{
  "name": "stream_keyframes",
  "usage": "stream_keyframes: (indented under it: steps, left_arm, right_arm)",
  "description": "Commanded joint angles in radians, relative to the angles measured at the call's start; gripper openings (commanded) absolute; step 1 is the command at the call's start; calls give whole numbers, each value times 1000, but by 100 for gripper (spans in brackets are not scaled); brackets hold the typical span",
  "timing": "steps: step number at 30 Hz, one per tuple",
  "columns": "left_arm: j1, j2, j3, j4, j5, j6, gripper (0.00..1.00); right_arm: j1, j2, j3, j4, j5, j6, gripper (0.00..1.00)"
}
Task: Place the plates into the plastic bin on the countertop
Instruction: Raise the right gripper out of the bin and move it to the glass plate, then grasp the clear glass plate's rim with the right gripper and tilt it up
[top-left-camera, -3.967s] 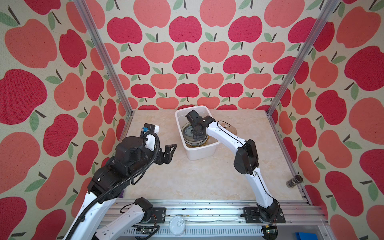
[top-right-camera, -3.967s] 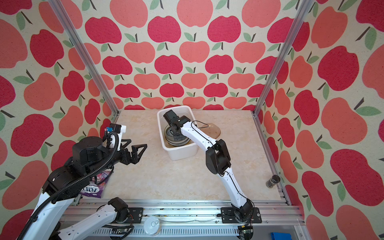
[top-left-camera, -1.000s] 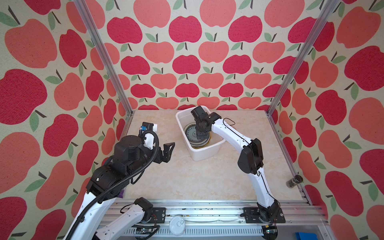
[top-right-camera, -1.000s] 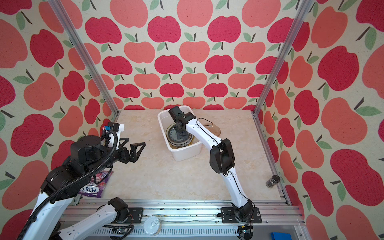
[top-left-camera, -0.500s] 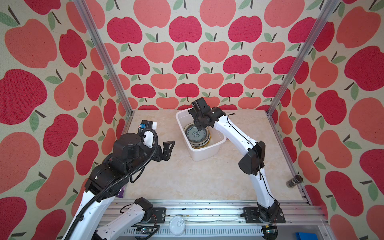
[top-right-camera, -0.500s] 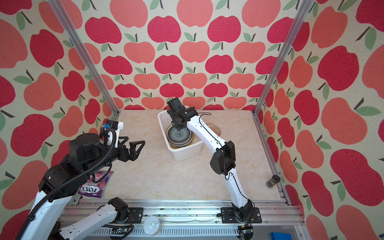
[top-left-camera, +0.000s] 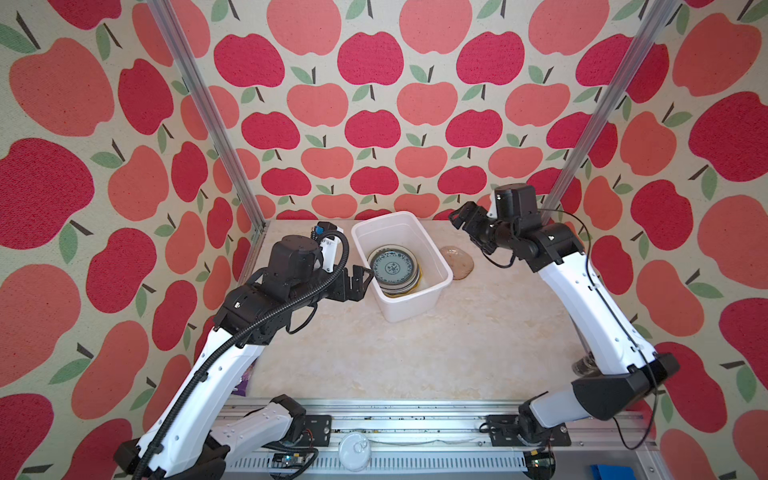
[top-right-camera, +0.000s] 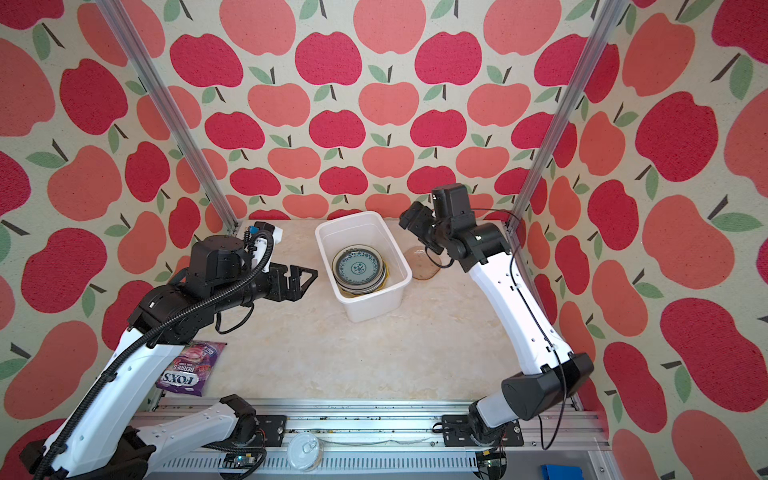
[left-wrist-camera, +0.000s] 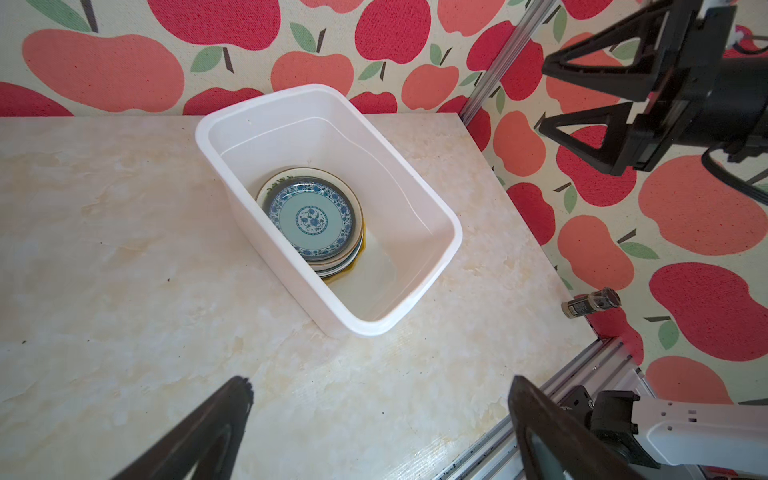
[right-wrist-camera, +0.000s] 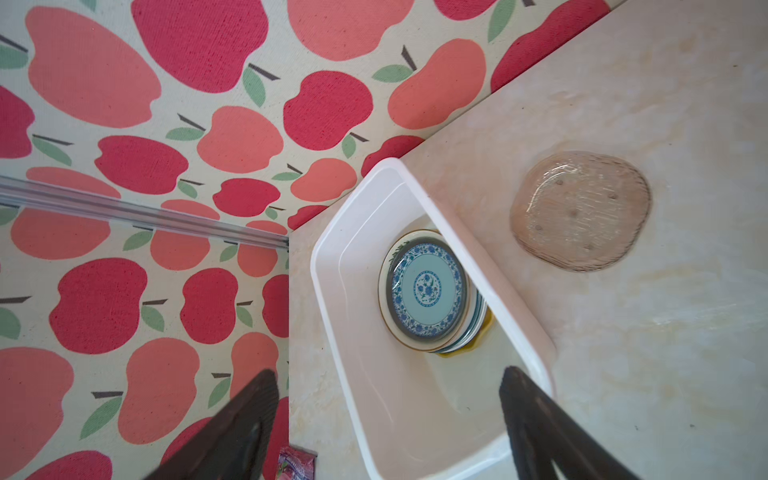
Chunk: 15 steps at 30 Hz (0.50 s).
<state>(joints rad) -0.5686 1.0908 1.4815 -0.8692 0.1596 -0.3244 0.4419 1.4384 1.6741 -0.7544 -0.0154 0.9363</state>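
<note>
- Since a second ago the right arm (top-left-camera: 582, 299) has lifted out of the bin (top-left-camera: 415, 305) and swung back toward the far right corner of the table (top-left-camera: 415, 357). The left arm (top-left-camera: 216, 374) has moved too, its tool going right and a little back toward the bin.
- Near that corner the right tool (top-left-camera: 457, 218) hangs in the air, above and behind the brown plate (right-wrist-camera: 582, 212). Its fingers are spread with nothing between them, as both wrist views show.
- Off the table, to the left of the bin, the left tool (top-right-camera: 306, 277) hovers pointing at the bin's left long wall. Its fingers are spread wide and empty, and a top view shows a gap between it and the bin.
- Near the middle of the table's far edge stands the bin, turned a little askew to the table's edges.
- On the bin's floor the stack of plates (left-wrist-camera: 309, 218) lies flat against the left long wall.
- Topmost in the stack is a plate with a blue pattern and a pale blue-green middle. A cream plate with a dark rim shows beneath it, and a yellow edge peeks out at the bottom.
- Outside the bin, the brown plate is see-through and lies flat on the table to the right, near the bin's right long wall but apart from it.
- At the near left corner a purple snack packet (top-right-camera: 189, 368) lies partly under the left arm.
- By the frame rail at the right edge of the table sits a small dark jar (left-wrist-camera: 590, 303).
- On the front rail rests a round white lid (top-left-camera: 354, 451).
</note>
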Motion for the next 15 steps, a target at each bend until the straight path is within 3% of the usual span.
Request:
stream_keyframes:
  steps: [1, 8, 15]
  left_arm:
    - [-33, 80, 59, 52, 31, -17, 99]
    - [-139, 297, 171, 60, 18, 22, 99]
    - [-180, 500, 265, 97, 54, 42, 99]
  right_arm:
    - [-115, -65, -224, 51, -165, -42, 83]
    - [-329, -87, -497, 159, -341, -68, 81]
    - [-409, 104, -587, 368, -391, -72, 76]
